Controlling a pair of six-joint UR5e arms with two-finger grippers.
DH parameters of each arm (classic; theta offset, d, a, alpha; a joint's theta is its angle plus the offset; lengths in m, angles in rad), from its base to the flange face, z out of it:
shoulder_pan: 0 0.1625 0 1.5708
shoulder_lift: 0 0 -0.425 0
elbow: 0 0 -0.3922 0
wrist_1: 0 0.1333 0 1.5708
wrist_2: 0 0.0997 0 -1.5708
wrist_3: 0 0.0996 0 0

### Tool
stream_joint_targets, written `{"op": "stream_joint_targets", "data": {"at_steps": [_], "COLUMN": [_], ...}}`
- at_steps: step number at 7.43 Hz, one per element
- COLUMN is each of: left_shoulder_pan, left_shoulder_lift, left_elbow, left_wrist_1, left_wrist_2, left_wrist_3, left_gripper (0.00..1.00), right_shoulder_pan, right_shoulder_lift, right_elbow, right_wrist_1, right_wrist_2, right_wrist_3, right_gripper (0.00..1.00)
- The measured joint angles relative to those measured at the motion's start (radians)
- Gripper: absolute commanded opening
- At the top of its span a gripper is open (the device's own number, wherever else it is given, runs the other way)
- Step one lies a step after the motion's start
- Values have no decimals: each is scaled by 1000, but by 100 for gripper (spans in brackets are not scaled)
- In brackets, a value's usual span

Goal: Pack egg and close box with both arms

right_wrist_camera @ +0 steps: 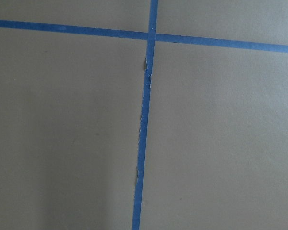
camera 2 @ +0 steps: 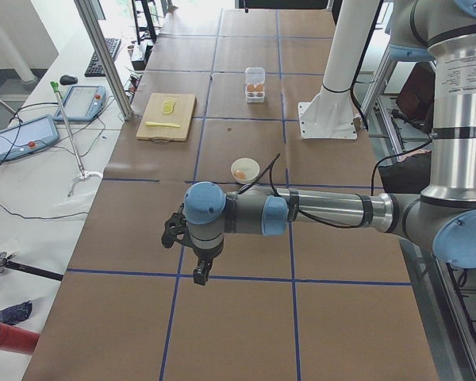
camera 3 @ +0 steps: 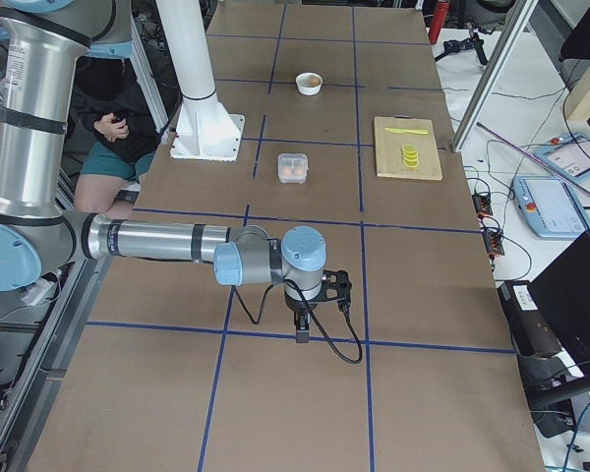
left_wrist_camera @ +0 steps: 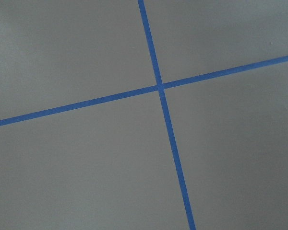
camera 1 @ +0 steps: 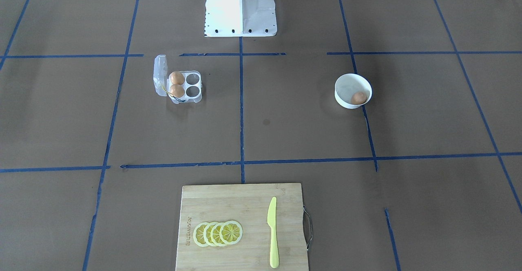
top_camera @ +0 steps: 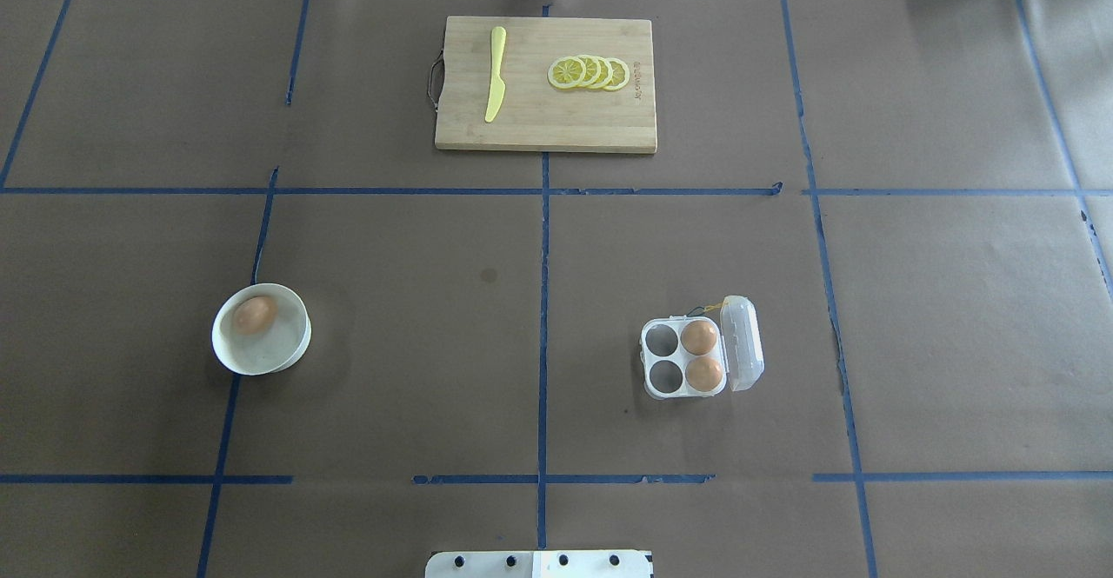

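1. We judge the packing not yet begun. The egg [top_camera: 255, 315] lies in the bowl [top_camera: 296, 354], well apart from the box [top_camera: 666, 375], on the side of the left arm [camera 2: 325, 210].
2. The box's lid [top_camera: 746, 343] stands open. Two other eggs [top_camera: 699, 336] fill the cups beside the lid, and the two cups away from it are empty.
3. Next, we reckon, the left arm must reach the bowl, lower its jaws around the egg and grip gently. It then carries the egg to an empty cup; closing the lid comes after.
4. The left arm and the right arm [camera 3: 167, 241] hang well away from the box and show only in the side views. We cannot tell how far either's jaws are open, but they hold nothing.
5. The wrist views show only bare bench [left_wrist_camera: 77, 167] and tape [left_wrist_camera: 158, 88]. The string [top_camera: 711, 307] at the box is barely legible.
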Motion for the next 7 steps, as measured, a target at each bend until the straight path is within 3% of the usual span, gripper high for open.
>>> {"op": "stream_joint_targets", "data": {"at_steps": [5,7], "left_shoulder_pan": [1,2], "left_shoulder_lift": [-1,-2], "left_elbow": [0,5], "left_wrist_1": [-6,-63], "left_wrist_2": [0,1], "left_wrist_3": [2,3], "left_gripper": [100,100], "right_shoulder_pan": [0,-1], "right_shoulder_lift": [0,4], "right_elbow": [11,16], "right_wrist_1": [1,0], "right_wrist_2": [7,12], "right_wrist_3": [1,8], "right_gripper": [100,100]}}
